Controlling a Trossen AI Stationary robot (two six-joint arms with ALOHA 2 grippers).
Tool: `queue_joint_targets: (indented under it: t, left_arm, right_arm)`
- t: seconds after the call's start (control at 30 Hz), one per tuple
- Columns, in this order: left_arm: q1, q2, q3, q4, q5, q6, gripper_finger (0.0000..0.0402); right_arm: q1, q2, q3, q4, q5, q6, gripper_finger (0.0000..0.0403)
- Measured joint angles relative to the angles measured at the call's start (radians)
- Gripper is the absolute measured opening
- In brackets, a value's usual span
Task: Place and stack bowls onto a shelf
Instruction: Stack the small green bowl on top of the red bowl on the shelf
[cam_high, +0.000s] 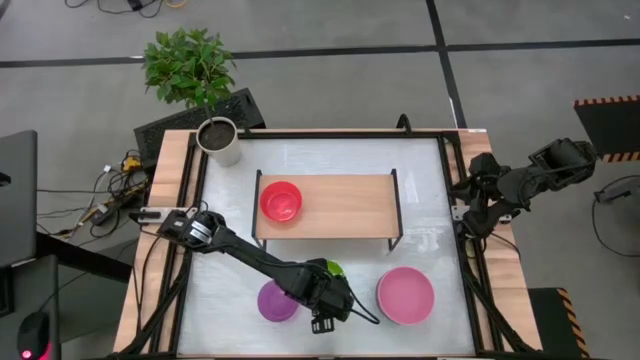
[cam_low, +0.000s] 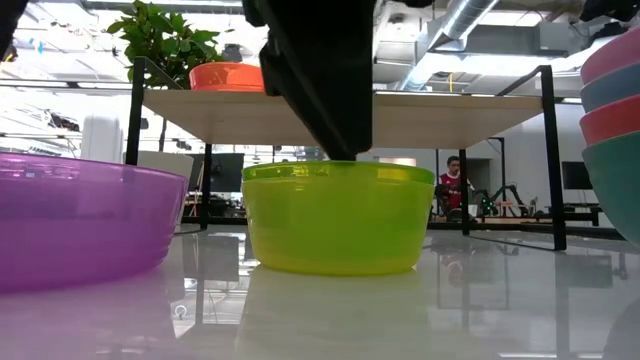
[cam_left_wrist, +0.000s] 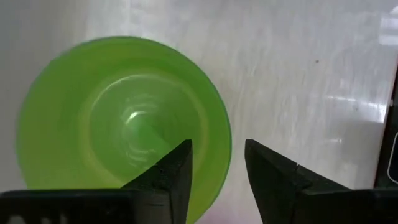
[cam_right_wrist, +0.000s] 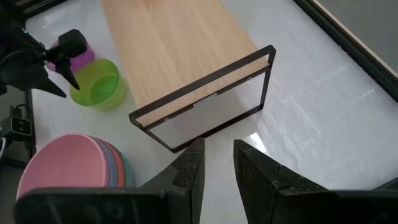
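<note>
Green bowl (cam_left_wrist: 118, 118) sits on the table, left gripper (cam_left_wrist: 217, 171) straddling its rim, jaws apart, not clamped. Right gripper (cam_right_wrist: 217, 165) waits at the table's right edge, fingers narrowly parted

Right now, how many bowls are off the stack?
3. Red bowl on the shelf; purple bowl and yellow-green bowl on the table, the latter under the left end effector. The pink-topped stack holds more.

No text, label, brand, number or sign can be read in any view.
</note>
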Motion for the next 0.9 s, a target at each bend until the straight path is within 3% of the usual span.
queue_joint_targets:
  t: [0.33,0.8,0.9]
  left_arm:
    - [0.0,0.001,-0.028,0.021,0.007,-0.022,0.0122]
    - [0.0,0.001,-0.042,0.052,0.047,0.007,0.001]
    - [0.001,0.001,-0.042,0.048,0.037,-0.005,0.0003]
  right_arm:
    - [0.0,0.0,0.0,0.0,0.0,-0.004,0.0113]
    - [0.0,0.0,0.0,0.0,0.0,-0.004,0.0113]
    - [0.0,0.0,0.0,0.0,0.0,-0.004,0.0113]
